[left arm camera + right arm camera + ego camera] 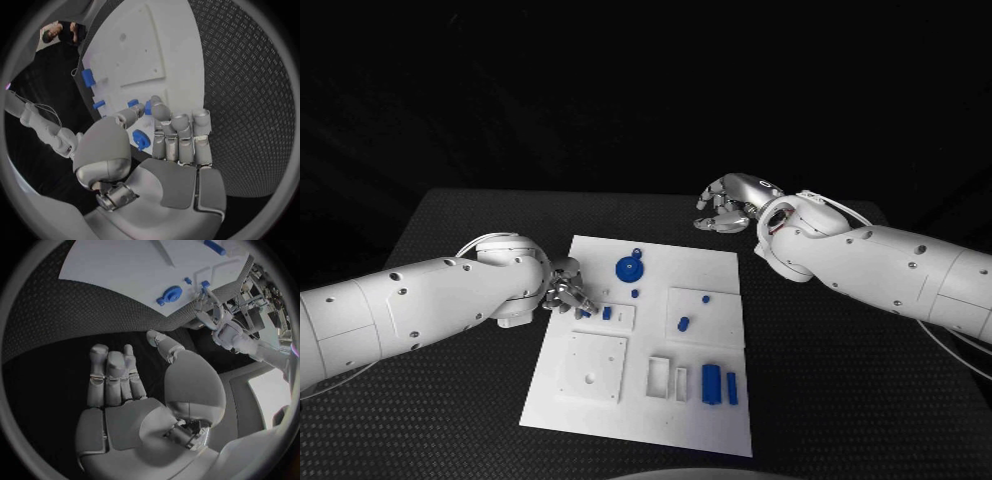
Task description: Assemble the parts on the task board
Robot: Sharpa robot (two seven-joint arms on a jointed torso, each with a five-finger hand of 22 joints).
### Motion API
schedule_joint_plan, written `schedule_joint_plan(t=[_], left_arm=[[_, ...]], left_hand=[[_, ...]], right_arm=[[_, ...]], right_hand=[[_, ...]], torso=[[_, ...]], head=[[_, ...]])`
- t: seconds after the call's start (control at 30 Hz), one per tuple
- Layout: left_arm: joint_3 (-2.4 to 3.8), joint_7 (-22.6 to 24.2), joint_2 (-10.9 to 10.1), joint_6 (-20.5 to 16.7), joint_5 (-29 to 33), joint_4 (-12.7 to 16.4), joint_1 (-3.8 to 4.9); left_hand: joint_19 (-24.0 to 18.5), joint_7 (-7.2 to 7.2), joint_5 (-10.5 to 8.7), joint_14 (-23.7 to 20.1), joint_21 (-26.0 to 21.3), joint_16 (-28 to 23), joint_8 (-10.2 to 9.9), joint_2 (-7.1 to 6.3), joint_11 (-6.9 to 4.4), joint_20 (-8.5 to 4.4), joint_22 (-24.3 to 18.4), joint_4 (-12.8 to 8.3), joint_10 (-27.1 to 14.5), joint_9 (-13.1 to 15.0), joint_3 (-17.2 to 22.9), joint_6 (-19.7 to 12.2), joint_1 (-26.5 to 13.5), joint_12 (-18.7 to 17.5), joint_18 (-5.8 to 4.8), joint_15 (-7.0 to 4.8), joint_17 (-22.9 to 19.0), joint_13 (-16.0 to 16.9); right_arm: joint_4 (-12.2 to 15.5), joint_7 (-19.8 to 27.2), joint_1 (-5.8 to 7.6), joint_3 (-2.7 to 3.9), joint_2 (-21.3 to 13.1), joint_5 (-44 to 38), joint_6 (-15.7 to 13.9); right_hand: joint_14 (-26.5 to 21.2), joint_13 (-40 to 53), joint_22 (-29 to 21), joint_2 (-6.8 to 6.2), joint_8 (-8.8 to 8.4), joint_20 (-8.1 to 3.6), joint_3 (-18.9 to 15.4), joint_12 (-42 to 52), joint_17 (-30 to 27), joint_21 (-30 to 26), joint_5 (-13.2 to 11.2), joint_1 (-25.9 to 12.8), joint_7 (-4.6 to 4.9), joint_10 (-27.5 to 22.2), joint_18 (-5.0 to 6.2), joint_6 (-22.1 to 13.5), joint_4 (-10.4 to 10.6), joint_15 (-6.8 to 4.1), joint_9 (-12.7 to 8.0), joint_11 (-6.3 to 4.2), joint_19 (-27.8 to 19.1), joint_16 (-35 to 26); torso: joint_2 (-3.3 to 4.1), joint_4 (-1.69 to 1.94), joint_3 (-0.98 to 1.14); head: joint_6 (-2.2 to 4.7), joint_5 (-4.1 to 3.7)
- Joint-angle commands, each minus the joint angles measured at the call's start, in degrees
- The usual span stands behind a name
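The white task board [646,400] lies mid-table. A round blue part [630,267] sits near its far end, with small blue parts [684,323] further in and two long blue parts [720,384] near the front right. My left hand [570,295] is at the board's left edge. Its fingertips reach two small blue parts [596,313] on a raised white block. In the left wrist view, a small blue part [148,107] sits between thumb and fingertip of the left hand [169,145]; whether it is pinched is unclear. My right hand [730,203] hovers beyond the board's far right corner, holding nothing.
Raised white blocks stand on the board: a square plate [594,366] at the front left, slotted blocks [658,376] beside it, and another square [702,306] at the right. Black ridged table [459,420] surrounds the board. The right wrist view shows the board [119,267] and round blue part [169,294].
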Motion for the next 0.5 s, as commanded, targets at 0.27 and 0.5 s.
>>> schedule_joint_plan(t=[0.27, 0.5], left_arm=[[-0.42, -1.2, 0.0, -0.3, -0.1, -0.1, -0.63], [-0.37, -0.6, -0.3, -1.0, 0.3, 0.0, -0.63]], left_hand=[[-0.9, 1.66, 0.09, -0.3, -0.1, 0.0, -1.0, 3.73, 0.10, -7.32, 0.5, -3.6, -0.7, 0.0, -0.2, -2.0, 3.4, 0.1, 0.25, 0.24, 0.1, 0.0], [-1.1, 1.65, 1.21, -0.3, -0.2, 0.1, -1.1, 6.90, 0.09, -7.26, 0.6, -7.0, -0.7, -0.3, -0.1, -1.8, 4.9, 0.2, 0.14, 0.23, 0.1, -0.1]], right_arm=[[0.0, 0.1, -0.03, 0.02, 0.0, -0.5, 0.7], [0.0, 0.1, -0.06, 0.02, 0.1, -0.5, 0.8]], right_hand=[[0.2, -0.1, 0.1, 0.02, -0.20, -0.16, -0.2, 0.3, -0.1, -0.3, 0.2, -0.5, 0.28, -0.3, 2.51, 0.0, 0.1, 0.33, -0.1, 0.11, 0.2, -0.2], [0.2, -0.1, 0.1, 0.04, -0.21, -0.16, -0.2, 0.3, -0.1, -0.3, 0.2, -0.5, 0.28, -0.3, 2.51, -0.1, 0.1, 0.33, -0.1, 0.11, 0.2, -0.2]], torso=[[-0.01, 0.02, -0.02], [-0.05, -0.03, -0.01]], head=[[0.00, -0.09], [0.23, -0.10]])
